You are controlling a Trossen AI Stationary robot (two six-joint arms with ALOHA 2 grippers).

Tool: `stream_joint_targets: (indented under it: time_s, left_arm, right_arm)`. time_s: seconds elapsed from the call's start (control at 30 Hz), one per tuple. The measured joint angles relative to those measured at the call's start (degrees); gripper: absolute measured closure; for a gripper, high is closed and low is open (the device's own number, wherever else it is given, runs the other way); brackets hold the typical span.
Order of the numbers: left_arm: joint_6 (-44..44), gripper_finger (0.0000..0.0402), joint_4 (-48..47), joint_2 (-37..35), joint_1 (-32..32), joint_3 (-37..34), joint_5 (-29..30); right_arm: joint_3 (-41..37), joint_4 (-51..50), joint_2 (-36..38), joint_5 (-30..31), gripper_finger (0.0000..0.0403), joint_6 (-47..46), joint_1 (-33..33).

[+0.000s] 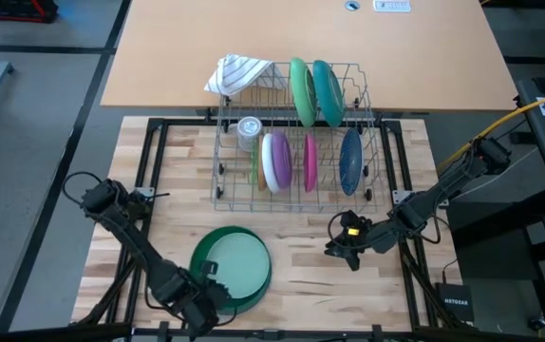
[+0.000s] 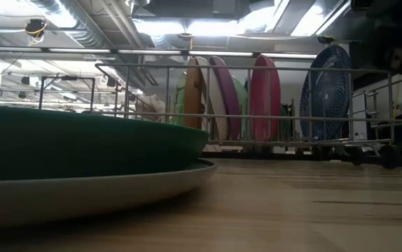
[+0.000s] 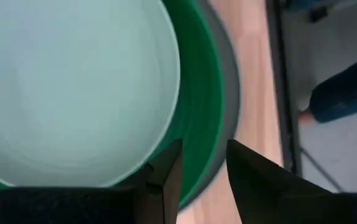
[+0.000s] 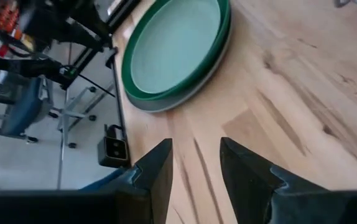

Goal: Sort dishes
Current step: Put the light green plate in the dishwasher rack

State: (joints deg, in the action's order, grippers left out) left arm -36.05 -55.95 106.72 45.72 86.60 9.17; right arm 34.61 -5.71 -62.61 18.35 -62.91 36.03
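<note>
A dark green bowl (image 1: 232, 266) with a pale teal inside sits on a grey plate near the table's near edge. The low view shows the bowl (image 2: 82, 147) resting on the plate (image 2: 138, 185). My left gripper (image 1: 206, 288) is open at the bowl's near-left rim. In the left wrist view (image 3: 203, 168) one finger stands over the bowl's inner wall and the other outside its rim (image 3: 211, 124). My right gripper (image 1: 334, 245) is open over bare wood to the right of the bowl, seen also in its wrist view (image 4: 197, 162). Further plates stand on edge in the wire rack (image 1: 296, 142).
In the rack stand green (image 1: 301, 90), teal (image 1: 328, 90), white-and-purple (image 1: 274, 160), pink (image 1: 310, 161) and blue (image 1: 350, 160) plates, with a clear glass (image 1: 248, 131) and a striped cloth (image 1: 239, 71) at its far-left corner. Bare wood lies between the rack and the bowl.
</note>
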Motion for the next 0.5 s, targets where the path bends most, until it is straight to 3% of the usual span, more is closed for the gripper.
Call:
stream_joint_targets:
  time_s: [0.3, 0.5]
  left_arm:
    - [0.06, 0.0288, 0.12, 0.02, 0.66, -5.36, 4.69]
    - [5.51, 0.0288, 4.58, 0.03, 0.3, -7.74, 5.18]
  right_arm:
    - [0.0, 2.59, 0.0, 0.55, 0.0267, 0.02, 0.0]
    - [0.0, 2.82, 0.0, 0.6, 0.0267, 0.02, -0.04]
